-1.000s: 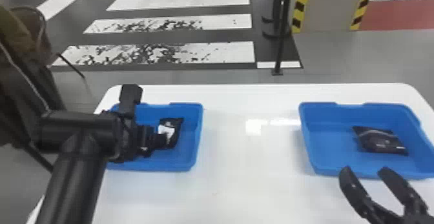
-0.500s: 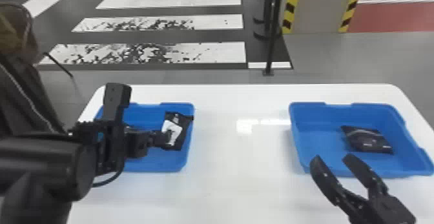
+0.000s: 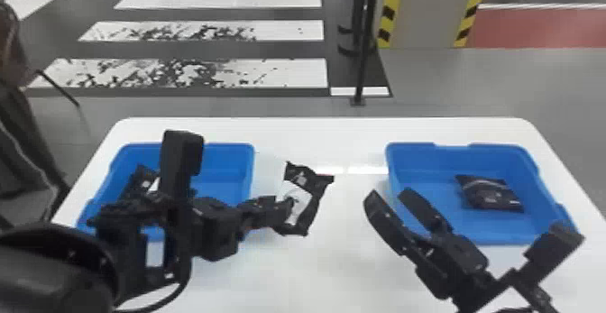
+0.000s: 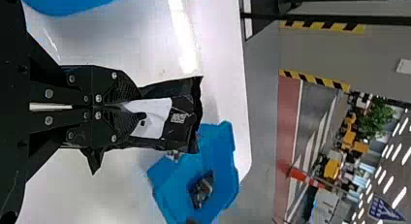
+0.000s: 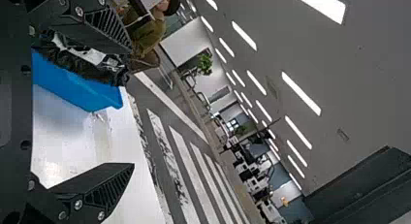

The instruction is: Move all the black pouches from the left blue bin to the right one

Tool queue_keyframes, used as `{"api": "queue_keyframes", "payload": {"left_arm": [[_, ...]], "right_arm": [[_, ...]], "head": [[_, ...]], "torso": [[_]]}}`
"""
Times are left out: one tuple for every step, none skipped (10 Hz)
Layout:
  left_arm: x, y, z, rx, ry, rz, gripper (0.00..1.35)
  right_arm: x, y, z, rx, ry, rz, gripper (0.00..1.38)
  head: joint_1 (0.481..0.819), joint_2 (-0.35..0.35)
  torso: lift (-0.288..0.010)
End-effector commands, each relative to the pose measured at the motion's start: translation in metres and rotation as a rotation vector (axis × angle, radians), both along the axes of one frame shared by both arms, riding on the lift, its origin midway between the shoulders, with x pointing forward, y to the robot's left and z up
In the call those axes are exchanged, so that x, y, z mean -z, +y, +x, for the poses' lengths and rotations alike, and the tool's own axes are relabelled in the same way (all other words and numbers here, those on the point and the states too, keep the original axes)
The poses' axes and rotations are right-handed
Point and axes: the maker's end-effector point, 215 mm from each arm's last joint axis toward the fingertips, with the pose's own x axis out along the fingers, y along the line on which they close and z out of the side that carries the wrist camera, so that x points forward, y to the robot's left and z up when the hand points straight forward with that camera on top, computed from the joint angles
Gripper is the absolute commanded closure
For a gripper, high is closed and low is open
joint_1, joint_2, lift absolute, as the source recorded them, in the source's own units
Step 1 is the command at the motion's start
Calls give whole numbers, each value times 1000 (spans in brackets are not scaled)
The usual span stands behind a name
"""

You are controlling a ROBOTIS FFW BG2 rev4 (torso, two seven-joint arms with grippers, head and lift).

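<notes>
White tabletop (image 3: pixel 342 262); held pouch (image 3: pixel 316 189) aslant

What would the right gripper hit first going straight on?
Nothing obvious: the right gripper seems free to pass over the white table between the held pouch and the right bin. Depth is unclear, so it might brush either.

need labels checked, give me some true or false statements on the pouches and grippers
1. The left gripper grips a pouch. True.
2. That pouch is over the left bin. False: it is over the table.
3. A pouch lies in the right bin. True.
4. Both grippers are shut. False: the right gripper is open.
5. The left bin is out of pouches. False: the left bin holds another pouch.
</notes>
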Motion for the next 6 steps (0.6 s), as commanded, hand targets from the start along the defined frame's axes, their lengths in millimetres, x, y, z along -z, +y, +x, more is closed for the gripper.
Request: {"api": "queue_keyframes", "payload": {"left_arm": [[-5, -34, -16, 76, 2, -44, 1119], [-8, -51, -23, 113, 1, -67, 1119], [-13, -63, -27, 140, -5, -83, 1119], [-15, -71, -31, 159, -4, -93, 1119], [-15, -77, -36, 175, 1, -100, 1119], [-16, -81, -37, 184, -1, -105, 1118]], "right_arm": [[-4, 5, 10, -17, -8, 12, 202], [-6, 5, 14, -20, -13, 18, 202], [-4, 7, 15, -28, -1, 22, 202], [1, 14, 14, -45, 17, 39, 203], [-2, 20, 15, -56, 14, 53, 216], [-1, 30, 16, -77, 31, 87, 269]], "head": [[695, 11], [695, -16], [695, -44], [695, -66], [695, -77], [695, -79]], "torso": [[-140], [-140], [-140], [-140], [-140], [-140]]}}
